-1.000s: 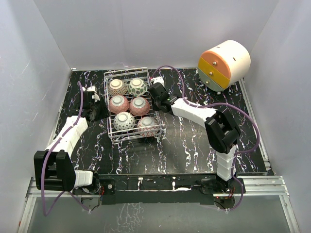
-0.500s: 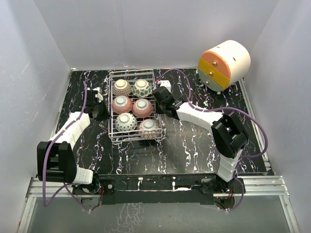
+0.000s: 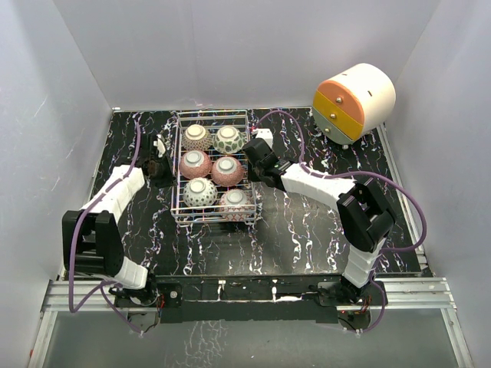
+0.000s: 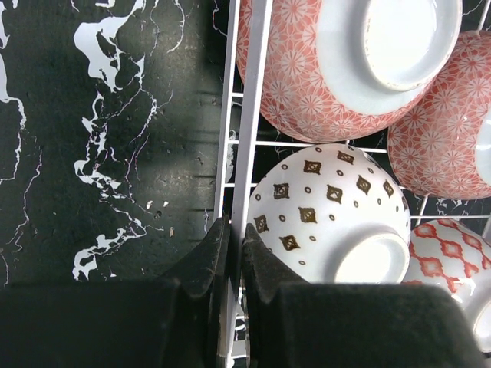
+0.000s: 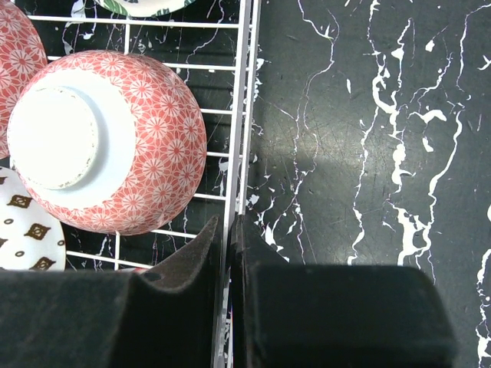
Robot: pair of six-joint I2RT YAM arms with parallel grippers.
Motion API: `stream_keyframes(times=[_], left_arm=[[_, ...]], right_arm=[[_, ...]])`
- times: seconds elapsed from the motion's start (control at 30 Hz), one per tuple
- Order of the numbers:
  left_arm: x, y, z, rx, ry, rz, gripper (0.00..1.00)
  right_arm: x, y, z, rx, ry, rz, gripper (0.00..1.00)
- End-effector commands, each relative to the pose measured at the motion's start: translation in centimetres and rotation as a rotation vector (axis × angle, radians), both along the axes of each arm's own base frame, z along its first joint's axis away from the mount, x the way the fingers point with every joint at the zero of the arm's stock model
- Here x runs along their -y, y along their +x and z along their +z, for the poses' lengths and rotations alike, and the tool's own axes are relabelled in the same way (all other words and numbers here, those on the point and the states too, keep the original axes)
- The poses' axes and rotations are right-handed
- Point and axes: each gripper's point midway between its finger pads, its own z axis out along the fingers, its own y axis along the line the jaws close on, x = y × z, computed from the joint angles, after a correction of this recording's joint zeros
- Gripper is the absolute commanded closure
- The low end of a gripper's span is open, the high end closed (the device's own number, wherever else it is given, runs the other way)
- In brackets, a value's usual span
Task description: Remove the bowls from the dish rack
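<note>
Rack (image 3: 213, 113) carried a little to the right and squared up, with all six bowls (image 3: 195, 163) still in it.

The rack now sits mid-table toward the back wall. The bowls are upside down in two columns, foot rings up, so no unloading has begun; I take this as positioning the rack before picking. My left gripper (image 4: 236, 236) is pinched shut on the rack's left rim wire, just beside the diamond-dotted bowl (image 4: 330, 203). My right gripper (image 5: 228, 230) is clamped the same way on the right rim, next to a pink bowl (image 5: 107, 146). The left arm reaches forward with its wrist turned inward, and the right is bent at the elbow with its forearm reaching left. I can't tell whether the rack is lifted or resting on the table (image 3: 307, 222).
</note>
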Motion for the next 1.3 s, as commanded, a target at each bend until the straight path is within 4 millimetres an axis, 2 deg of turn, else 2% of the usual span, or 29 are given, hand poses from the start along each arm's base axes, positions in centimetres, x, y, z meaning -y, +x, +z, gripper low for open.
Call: stream_keyframes(times=[0.0, 0.13, 0.27, 0.4, 0.47, 0.53, 0.63, 0.8, 0.93, 1.1, 1.2, 1.27], left_arm=[[-2.3, 3.2, 1.8, 0.092, 0.066, 0.111, 1.0], [-2.3, 3.9, 1.8, 0.08, 0.07, 0.111, 1.0], [-2.3, 3.4, 1.5, 0.084, 0.066, 0.111, 1.0], [-2.4, 2.7, 1.5, 0.096, 0.069, 0.115, 0.98], [-2.3, 2.5, 1.5, 0.1, 0.064, 0.111, 0.88], [-2.3, 2.4, 1.6, 0.109, 0.059, 0.108, 0.81], [-2.3, 2.4, 1.4, 0.118, 0.064, 0.106, 0.76], [-2.2, 2.4, 1.9, 0.131, 0.059, 0.098, 0.67], [-2.2, 2.4, 2.4, 0.15, 0.059, 0.099, 0.56], [-2.4, 2.4, 2.8, 0.166, 0.062, 0.101, 0.52], [-2.3, 2.3, 2.8, 0.166, 0.061, 0.1, 0.52], [-2.3, 2.3, 2.6, 0.161, 0.063, 0.099, 0.52]], right_arm=[[-0.6, 0.4, 6.3, 0.117, 0.099, 0.014, 0.92], [-1.0, 0.4, 6.3, 0.113, 0.111, 0.023, 0.92], [-1.0, 0.4, 6.4, 0.115, 0.108, 0.029, 0.92], [-0.9, 0.6, 7.9, 0.154, 0.107, 0.039, 0.91], [-0.9, 0.8, 8.9, 0.181, 0.103, 0.042, 0.83], [-0.9, 1.0, 10.0, 0.204, 0.099, 0.048, 0.7], [-0.6, 1.2, 11.6, 0.25, 0.089, 0.042, 0.5], [-0.5, 1.6, 13.6, 0.322, 0.082, 0.051, 0.29], [-2.2, 1.5, 15.6, 0.406, 0.041, 0.106, 0.21], [-1.9, 0.9, 19.5, 0.619, -0.082, -0.028, 0.16], [-2.5, 0.9, 20.2, 0.656, -0.052, -0.007, 0.1], [-3.9, 0.8, 19.5, 0.62, -0.052, 0.063, 0.14]])
